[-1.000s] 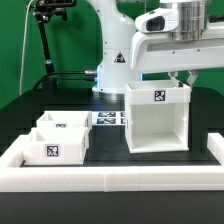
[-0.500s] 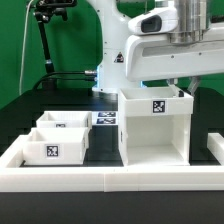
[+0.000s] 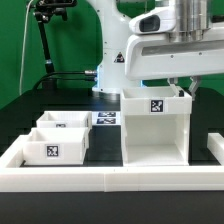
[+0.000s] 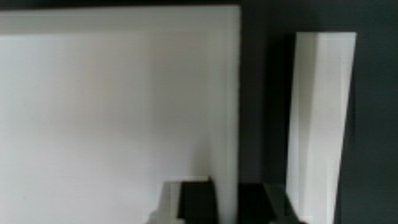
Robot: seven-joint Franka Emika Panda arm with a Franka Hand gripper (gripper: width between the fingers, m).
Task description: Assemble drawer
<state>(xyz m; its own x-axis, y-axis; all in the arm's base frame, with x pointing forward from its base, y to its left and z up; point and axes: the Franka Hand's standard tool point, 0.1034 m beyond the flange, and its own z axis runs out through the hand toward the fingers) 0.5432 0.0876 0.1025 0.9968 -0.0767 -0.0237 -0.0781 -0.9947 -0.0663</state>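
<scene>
Dark table (image 3: 20, 122), edged along the near side by a long low rim wall (image 3: 110, 180). Just behind that wall, on the exterior view's right, the tall white shell (image 3: 150, 135), upright, open face toward the camera; base hidden, so cannot tell whether resting or lifted. Well apart on the exterior view's left, two trays, one (image 3: 50, 150) in front of the other (image 3: 62, 122), open tops up. Marker board (image 3: 108, 118) flat further back. Gripper (image 3: 181, 84) at the shell's upper edge, fingers astride a thin wall, apparently clamped on it. Looks like placing the shell. Keep it level, set down squarely, leave room ahead for tray entry, release once seated.
</scene>
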